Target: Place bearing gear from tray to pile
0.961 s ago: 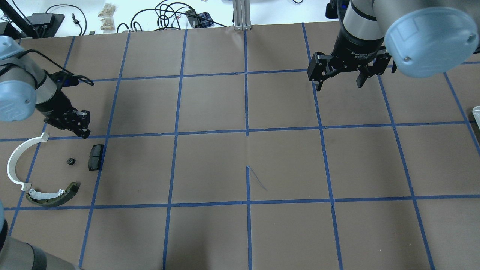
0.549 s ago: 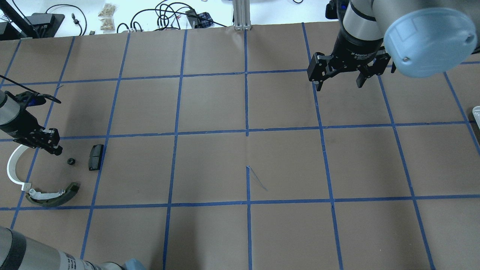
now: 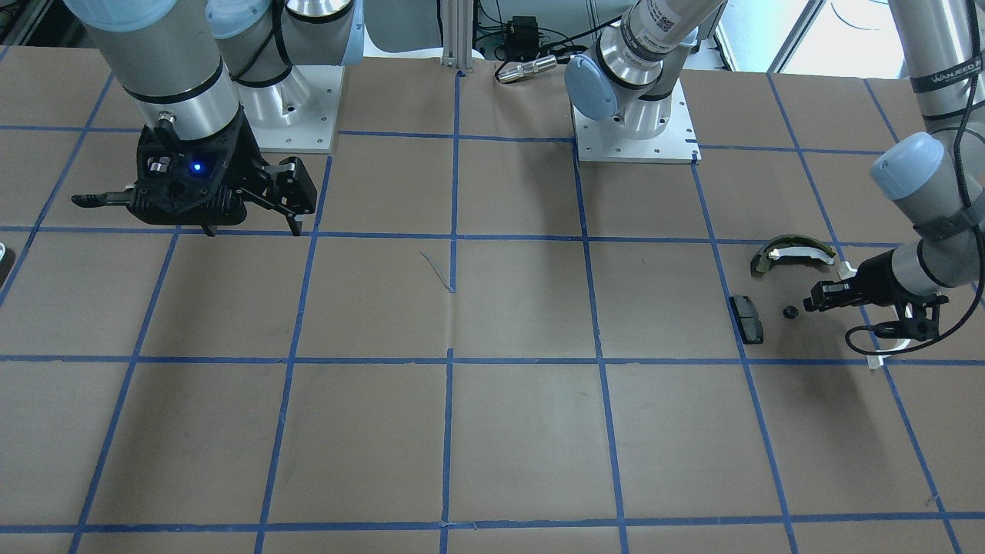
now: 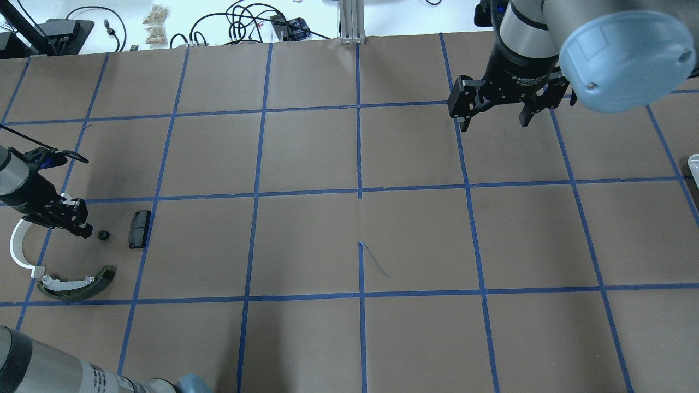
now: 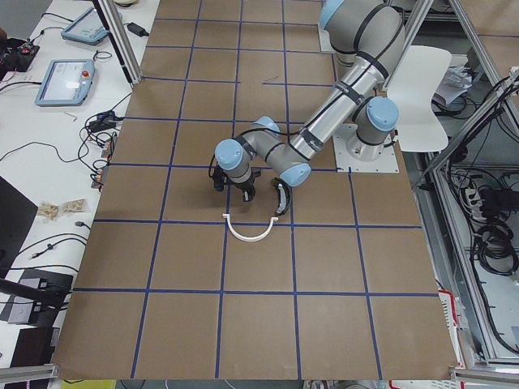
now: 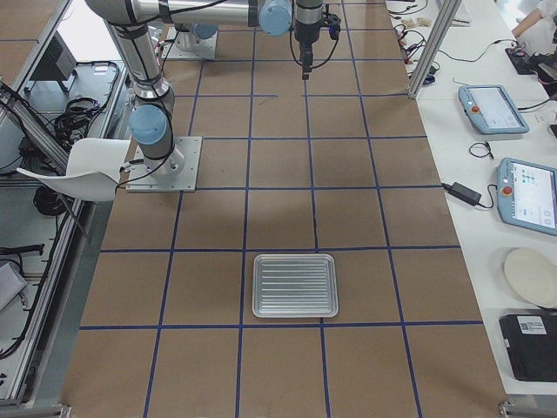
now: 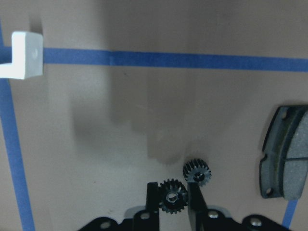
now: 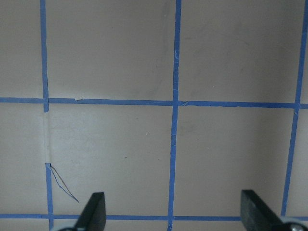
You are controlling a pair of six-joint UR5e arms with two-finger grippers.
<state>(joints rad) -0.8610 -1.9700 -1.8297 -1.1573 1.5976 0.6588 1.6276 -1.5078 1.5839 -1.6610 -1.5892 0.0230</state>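
My left gripper (image 7: 173, 191) is shut on a small black bearing gear (image 7: 173, 198), held low over the table. A second, identical gear (image 7: 197, 171) lies on the paper just beyond the fingertips. In the overhead view the left gripper (image 4: 83, 230) is right beside that loose gear (image 4: 103, 235), inside the pile. The pile holds the black pad (image 4: 139, 228), the white arc (image 4: 18, 248) and the olive-edged shoe (image 4: 76, 285). My right gripper (image 4: 494, 124) is open and empty, far off at the back right. The metal tray (image 6: 294, 285) is empty.
The table is brown paper with a blue tape grid. The tray's corner (image 4: 693, 162) shows at the overhead view's right edge. Cables and boxes lie beyond the far edge. In the front-facing view the pad (image 3: 746, 318) and shoe (image 3: 793, 251) flank the loose gear (image 3: 789, 312).
My left gripper has swung toward the view's left, then come down and closer to the loose gear in the pile. The right arm has not moved.
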